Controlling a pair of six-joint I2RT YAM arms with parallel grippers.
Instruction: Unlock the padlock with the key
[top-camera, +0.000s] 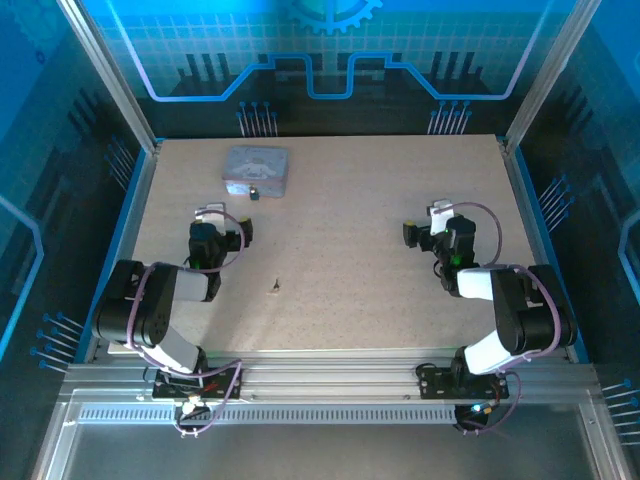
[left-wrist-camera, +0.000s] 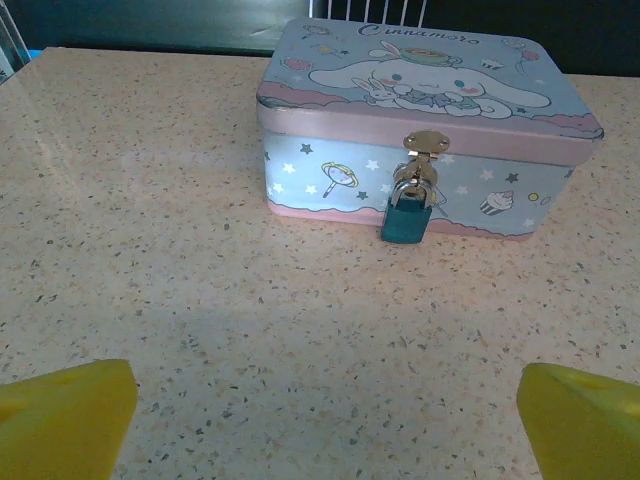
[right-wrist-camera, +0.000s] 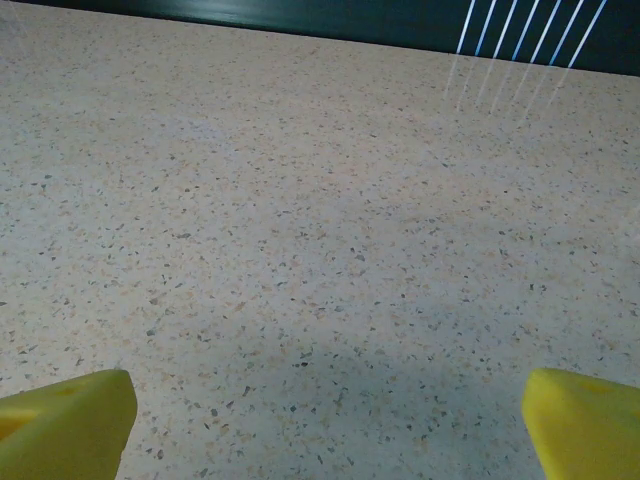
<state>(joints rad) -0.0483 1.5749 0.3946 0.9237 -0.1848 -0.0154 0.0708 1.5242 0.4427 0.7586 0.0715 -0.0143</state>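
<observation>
A small teal padlock (left-wrist-camera: 407, 215) with a silver shackle hangs shut from the gold hasp of a pastel cartoon tin box (left-wrist-camera: 420, 120). Seen from above, the box (top-camera: 256, 168) stands at the table's back left with the padlock (top-camera: 254, 193) on its front wall. The key (top-camera: 274, 288), a tiny dark sliver, lies on the table nearer the front, right of the left arm. My left gripper (top-camera: 211, 214) is open, facing the box from a short distance, its yellow fingers (left-wrist-camera: 60, 415) wide apart over bare table. My right gripper (top-camera: 440, 213) is open and holds nothing, its yellow fingers (right-wrist-camera: 585, 425) spread.
The speckled beige table (top-camera: 360, 250) is bounded by blue rails left and right and a dark back wall. The box is the one sizeable obstacle. The right gripper faces bare tabletop (right-wrist-camera: 320, 200) running toward the back edge.
</observation>
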